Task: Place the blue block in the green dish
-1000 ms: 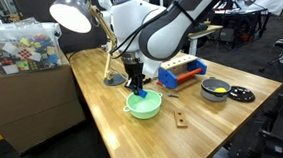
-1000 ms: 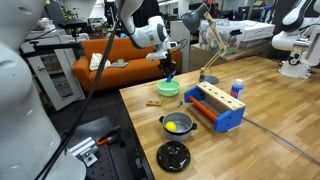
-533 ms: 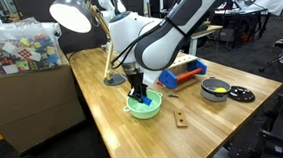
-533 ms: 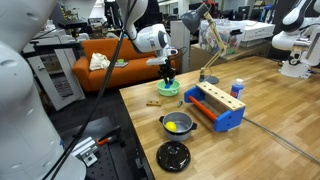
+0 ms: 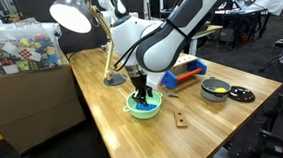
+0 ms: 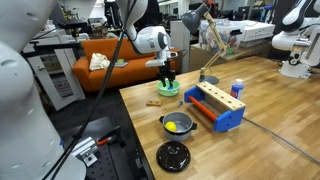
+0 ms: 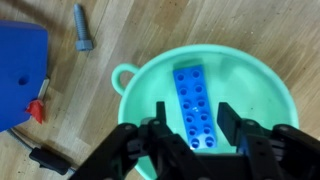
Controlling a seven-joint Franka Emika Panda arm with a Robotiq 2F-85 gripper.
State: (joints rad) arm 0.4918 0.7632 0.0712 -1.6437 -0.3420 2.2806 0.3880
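Jaws apart, straddling near end of block (image 7: 190, 100), seemingly no longer clamped. Block lies flat inside dish (image 7: 258, 85), near centre. Gripper (image 5: 141, 97) low in dish, probably for gentle release.

I see the blue block (image 7: 192, 105), a bright-blue studded bar, lying flat on the bottom of the green dish (image 7: 258, 82). Its long side runs almost straight up my wrist view. The dish is a round, pale mint bowl with a small loop lug on its rim. It stands upright on the wooden tabletop (image 5: 210, 119), where the block is visible to me in exterior view 1.
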